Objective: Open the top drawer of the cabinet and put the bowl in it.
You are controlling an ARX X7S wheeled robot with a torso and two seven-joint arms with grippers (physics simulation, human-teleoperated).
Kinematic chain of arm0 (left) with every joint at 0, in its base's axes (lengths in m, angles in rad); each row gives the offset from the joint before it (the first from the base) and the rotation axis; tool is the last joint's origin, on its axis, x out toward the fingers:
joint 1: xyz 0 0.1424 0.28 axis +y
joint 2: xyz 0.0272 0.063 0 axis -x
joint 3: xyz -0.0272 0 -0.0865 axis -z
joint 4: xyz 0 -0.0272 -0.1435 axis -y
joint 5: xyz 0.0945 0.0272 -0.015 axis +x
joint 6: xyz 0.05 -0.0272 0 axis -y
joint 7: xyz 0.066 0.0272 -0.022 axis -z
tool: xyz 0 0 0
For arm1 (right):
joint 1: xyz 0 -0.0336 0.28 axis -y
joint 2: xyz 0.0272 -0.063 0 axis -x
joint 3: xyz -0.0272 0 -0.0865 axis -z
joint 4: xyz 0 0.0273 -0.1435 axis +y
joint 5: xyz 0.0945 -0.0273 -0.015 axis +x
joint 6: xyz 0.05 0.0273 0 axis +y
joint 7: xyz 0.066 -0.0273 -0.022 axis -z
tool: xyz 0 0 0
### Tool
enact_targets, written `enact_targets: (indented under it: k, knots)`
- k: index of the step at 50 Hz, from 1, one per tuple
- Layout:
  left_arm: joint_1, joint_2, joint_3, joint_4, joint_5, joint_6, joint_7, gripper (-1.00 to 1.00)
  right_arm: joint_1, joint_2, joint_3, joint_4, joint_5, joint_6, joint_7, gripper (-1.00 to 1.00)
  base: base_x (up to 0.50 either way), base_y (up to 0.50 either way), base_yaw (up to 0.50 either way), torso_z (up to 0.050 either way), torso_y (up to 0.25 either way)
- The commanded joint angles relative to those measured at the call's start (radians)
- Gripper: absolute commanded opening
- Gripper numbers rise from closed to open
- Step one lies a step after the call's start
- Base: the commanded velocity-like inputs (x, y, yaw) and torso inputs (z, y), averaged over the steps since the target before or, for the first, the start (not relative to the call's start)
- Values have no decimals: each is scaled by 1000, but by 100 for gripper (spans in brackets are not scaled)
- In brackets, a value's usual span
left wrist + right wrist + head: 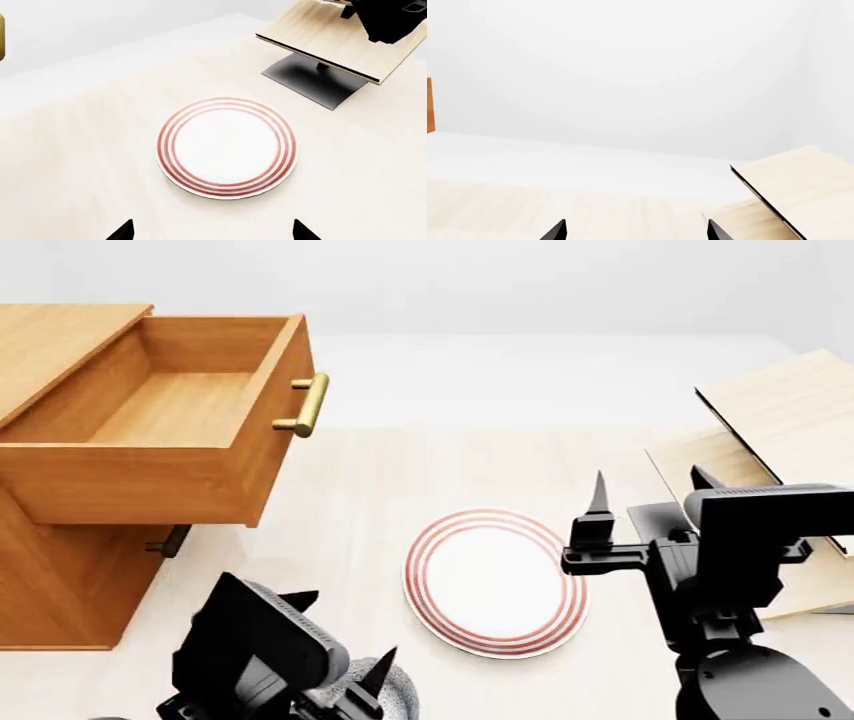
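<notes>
The uppermost orange-brown wooden drawer with its brass bar handle stands pulled far out of the orange-brown wooden cabinet, its inside bare. The small bowl with a grey speckled outside sits at the near edge of the pale wooden surface, mostly hidden behind the left claw, whose black fingers are spread and hold nothing. The right claw hangs released too, above the surface between the red-ringed white flat plate and the pale tilted wooden shelf rack.
</notes>
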Motion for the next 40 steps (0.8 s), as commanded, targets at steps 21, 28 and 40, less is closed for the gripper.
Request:
enact_targets:
  k: [21, 28, 40]
  knots:
    - [1, -37, -8, -233, 16, -111, -99, 100, 9, 1, -26, 21, -2, -12, 3, 100, 0, 0, 0, 0, 0]
    - [-65, -46, 9, -326, -99, -151, -246, 100, 19, 0, -24, 25, 4, -9, 4, 100, 0, 0, 0, 0, 0]
    - [-161, -74, 102, -435, -237, -143, -401, 100, 23, -2, -31, 33, 6, -14, 5, 100, 0, 0, 0, 0, 0]
